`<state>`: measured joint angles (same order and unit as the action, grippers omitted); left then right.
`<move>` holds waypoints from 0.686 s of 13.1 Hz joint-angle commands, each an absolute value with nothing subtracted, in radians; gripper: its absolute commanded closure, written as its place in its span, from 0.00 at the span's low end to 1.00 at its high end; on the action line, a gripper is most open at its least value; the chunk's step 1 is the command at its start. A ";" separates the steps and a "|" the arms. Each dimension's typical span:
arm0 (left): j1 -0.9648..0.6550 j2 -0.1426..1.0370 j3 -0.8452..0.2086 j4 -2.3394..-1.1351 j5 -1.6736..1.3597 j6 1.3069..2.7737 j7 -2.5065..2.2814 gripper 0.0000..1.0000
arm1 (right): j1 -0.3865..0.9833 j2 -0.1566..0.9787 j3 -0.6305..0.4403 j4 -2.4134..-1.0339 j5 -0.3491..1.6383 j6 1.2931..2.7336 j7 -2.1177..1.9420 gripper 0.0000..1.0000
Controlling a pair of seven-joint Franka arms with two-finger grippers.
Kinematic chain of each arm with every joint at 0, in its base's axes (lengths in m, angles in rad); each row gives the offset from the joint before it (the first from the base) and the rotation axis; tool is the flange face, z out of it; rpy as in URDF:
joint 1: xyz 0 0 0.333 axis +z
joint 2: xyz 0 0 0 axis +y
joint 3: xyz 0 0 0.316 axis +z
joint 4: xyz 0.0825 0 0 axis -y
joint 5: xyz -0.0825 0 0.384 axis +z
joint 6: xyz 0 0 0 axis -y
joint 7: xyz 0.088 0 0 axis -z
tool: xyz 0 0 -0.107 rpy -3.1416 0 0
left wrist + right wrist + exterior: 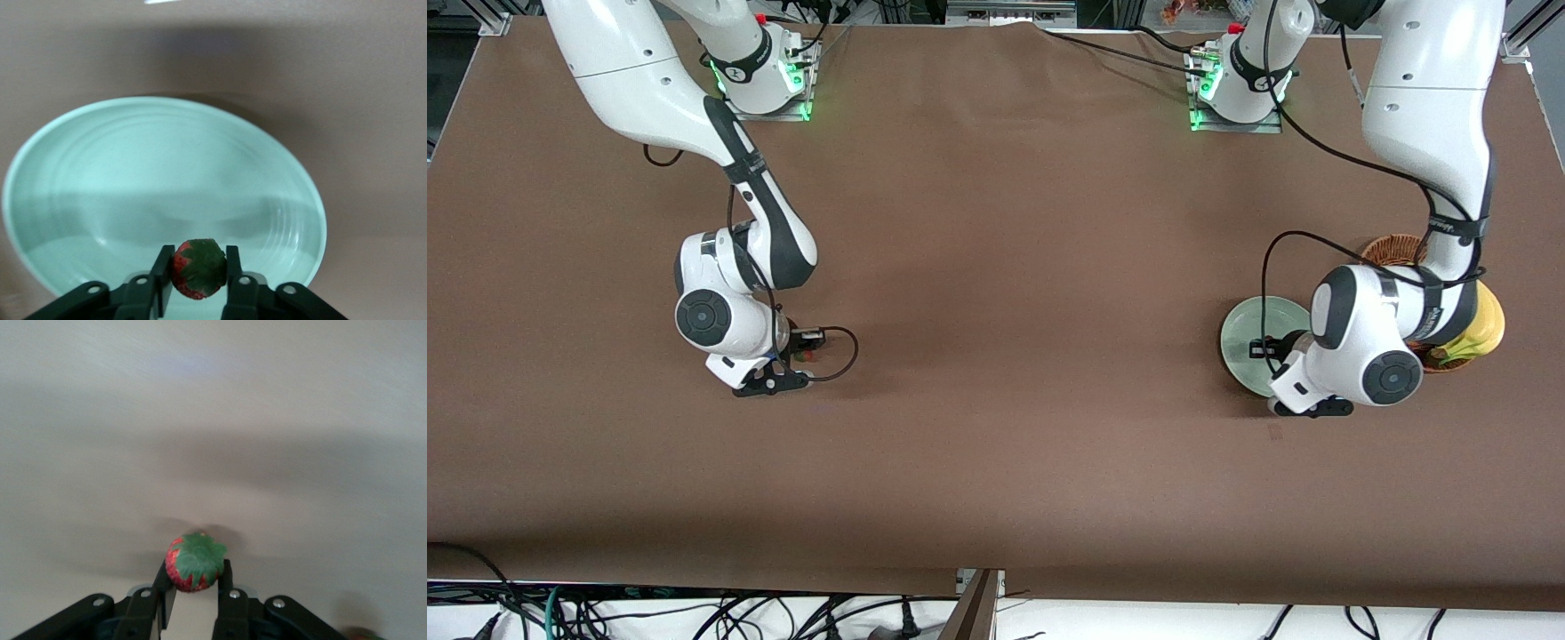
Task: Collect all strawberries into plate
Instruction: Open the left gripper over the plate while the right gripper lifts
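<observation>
Brown cloth-covered worktop (996,356): right pincer (193,587), low toward the right arm's end, clenched on a small red strawberry with green cap (195,563). Left pincer (195,280) over the pale mint-green round plate (100,167), apparently gripping a second strawberry (198,268), beside a brown wicker basket (1392,249).

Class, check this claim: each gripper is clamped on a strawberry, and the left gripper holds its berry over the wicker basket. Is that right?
Not quite. The left gripper holds its strawberry over the mint-green plate, as the left wrist view shows. The right gripper does clamp a strawberry.
</observation>
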<state>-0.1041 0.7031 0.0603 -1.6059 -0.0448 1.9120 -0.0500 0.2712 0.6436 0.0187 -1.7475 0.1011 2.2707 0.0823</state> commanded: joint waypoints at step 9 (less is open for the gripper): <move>-0.092 0.413 0.057 -1.397 -0.037 1.449 -0.046 0.00 | 0.719 0.859 0.028 -1.384 0.207 2.583 1.048 0.80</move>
<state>-0.1005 0.4726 0.0624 -1.4659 -0.0448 1.5746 -0.0518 0.6691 0.7887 0.0410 -1.4888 0.2028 2.5255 0.9092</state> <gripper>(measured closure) 0.000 0.709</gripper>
